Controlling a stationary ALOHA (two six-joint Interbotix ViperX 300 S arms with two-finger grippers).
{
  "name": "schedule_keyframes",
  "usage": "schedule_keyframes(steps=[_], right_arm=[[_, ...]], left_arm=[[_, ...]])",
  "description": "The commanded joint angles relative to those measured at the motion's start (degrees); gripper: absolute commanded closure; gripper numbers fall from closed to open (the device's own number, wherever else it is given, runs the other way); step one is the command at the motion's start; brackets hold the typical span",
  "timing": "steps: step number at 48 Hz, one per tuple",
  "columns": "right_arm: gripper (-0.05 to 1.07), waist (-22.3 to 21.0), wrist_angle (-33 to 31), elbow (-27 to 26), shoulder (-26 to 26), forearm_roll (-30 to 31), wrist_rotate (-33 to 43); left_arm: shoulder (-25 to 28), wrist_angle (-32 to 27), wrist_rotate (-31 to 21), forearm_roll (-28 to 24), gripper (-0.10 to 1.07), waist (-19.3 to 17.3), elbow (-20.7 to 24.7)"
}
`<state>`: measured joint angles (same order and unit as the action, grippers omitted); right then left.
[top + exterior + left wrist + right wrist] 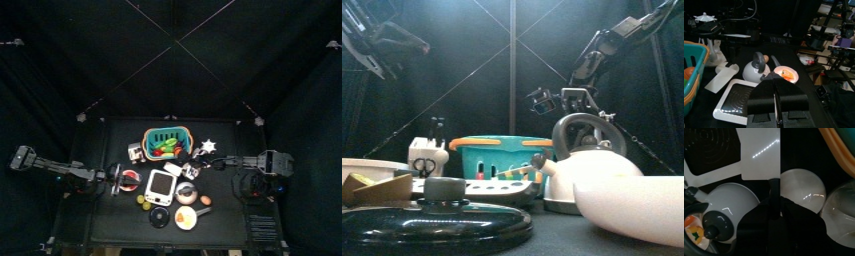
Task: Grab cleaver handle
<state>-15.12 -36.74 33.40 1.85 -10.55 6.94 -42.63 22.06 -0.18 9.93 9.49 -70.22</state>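
Note:
The cleaver is between the teal basket and the kettle, with its pale blade (724,79) held up off the table. In the right wrist view the blade (761,155) fills the space just ahead of the jaws. The black cleaver handle (775,198) runs back between them, dark against the dark jaws. My right gripper (203,158) reaches down onto that handle end and is closed around it. In the front view its body (567,100) hangs behind the kettle. My left gripper (776,86) rests shut and empty just left of the white board, at the table's left (123,178).
A teal basket (166,143) of toy food stands at the back. A white board (741,97), a white kettle (756,70) and a plate (785,74) with orange food fill the middle. Two pale rounded things (804,190) sit beside the handle. A black lid (436,220) lies at the front edge.

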Motion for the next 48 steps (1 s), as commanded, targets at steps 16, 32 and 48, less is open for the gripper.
schedule_keyframes(steps=[16,32,48], right_arm=[[0.51,0.0,0.0,0.26,3.87,1.58,-0.26],[0.51,0.88,-0.09,0.44,5.19,2.64,-0.18],[0.51,2.37,0.26,0.44,5.89,2.9,-0.26]], left_arm=[[0.09,0.62,0.0,0.0,0.82,-0.09,0.7],[0.09,0.62,0.0,0.0,0.82,-0.09,0.26],[0.09,0.62,0.0,0.0,0.82,-0.09,0.79]])
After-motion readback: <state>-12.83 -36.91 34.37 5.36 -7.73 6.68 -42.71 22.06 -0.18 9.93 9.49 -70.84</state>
